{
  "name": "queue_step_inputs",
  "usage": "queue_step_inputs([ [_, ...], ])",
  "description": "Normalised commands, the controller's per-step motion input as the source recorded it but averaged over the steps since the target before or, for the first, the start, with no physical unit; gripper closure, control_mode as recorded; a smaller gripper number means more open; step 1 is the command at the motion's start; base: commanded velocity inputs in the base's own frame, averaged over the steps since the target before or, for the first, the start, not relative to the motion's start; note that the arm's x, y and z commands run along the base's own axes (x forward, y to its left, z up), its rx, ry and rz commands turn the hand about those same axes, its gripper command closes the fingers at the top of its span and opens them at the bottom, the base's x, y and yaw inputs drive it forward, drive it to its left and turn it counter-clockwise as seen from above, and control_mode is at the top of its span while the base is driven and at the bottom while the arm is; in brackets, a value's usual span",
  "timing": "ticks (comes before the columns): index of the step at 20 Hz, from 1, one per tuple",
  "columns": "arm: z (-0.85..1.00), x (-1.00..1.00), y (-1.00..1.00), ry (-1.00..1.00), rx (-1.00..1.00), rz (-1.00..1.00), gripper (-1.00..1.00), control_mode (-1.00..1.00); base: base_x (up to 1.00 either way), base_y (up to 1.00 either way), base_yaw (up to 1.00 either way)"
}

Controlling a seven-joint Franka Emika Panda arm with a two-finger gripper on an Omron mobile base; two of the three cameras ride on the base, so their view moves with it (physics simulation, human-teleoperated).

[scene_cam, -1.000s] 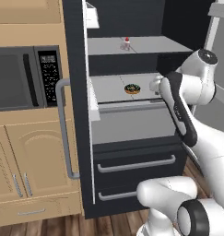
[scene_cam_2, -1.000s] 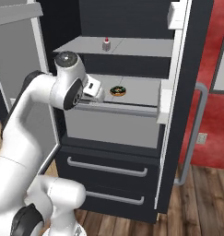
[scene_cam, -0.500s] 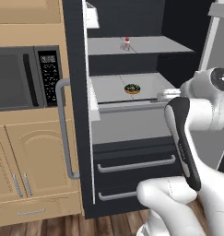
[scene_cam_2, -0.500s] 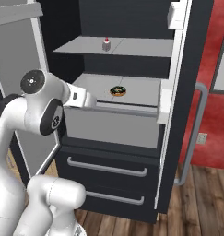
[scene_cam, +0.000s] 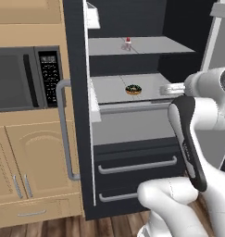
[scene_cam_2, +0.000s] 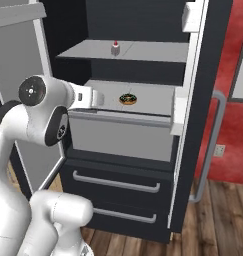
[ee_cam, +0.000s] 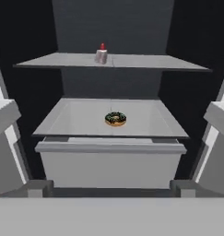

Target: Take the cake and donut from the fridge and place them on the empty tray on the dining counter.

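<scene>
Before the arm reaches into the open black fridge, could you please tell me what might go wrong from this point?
1. The small chocolate-glazed donut lies loose on the smooth grey lower shelf; a slightly off approach by the open pincer could push it backward instead of gripping it.
2. The tiny white cake slice with a red dot stands on the upper shelf; the arm may strike that shelf's front edge when lifting out.
3. The door bins flank the opening, so a wide swing might hit them.
</scene>
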Motion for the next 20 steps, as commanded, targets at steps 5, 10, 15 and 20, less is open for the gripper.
queue_step_inputs([
  [5,0.00,0.00,0.00,0.00,0.00,0.00,-1.00,1.00,0.96,0.01,0.05],
  [10,0.00,0.00,0.00,0.00,0.00,0.00,-1.00,1.00,0.83,-0.21,0.00],
  [15,0.00,0.00,0.00,0.00,0.00,0.00,-1.00,1.00,0.85,-0.30,-0.02],
  [20,0.00,0.00,0.00,0.00,0.00,0.00,-1.00,1.00,1.00,0.02,-0.06],
])
